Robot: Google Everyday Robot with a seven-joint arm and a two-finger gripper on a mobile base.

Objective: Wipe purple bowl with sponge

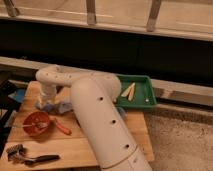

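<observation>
Where the gripper point(45, 101) is: low down, just behind the orange-red bowl point(36, 125).
sponge point(47, 106): I take the small blue patch right under the gripper to be it, touching or nearly so, also just behind that bowl.
grip: it is partly open; I cannot tell whether it is closing.
long axis: I cannot judge it.
purple bowl: I cannot find it. It may be hidden behind the arm point(95, 117), right of the orange-red bowl.
next: I judge a straight-down grasp.

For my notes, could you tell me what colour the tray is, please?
The tray is green, in the camera view; the hand is far to its left.
</observation>
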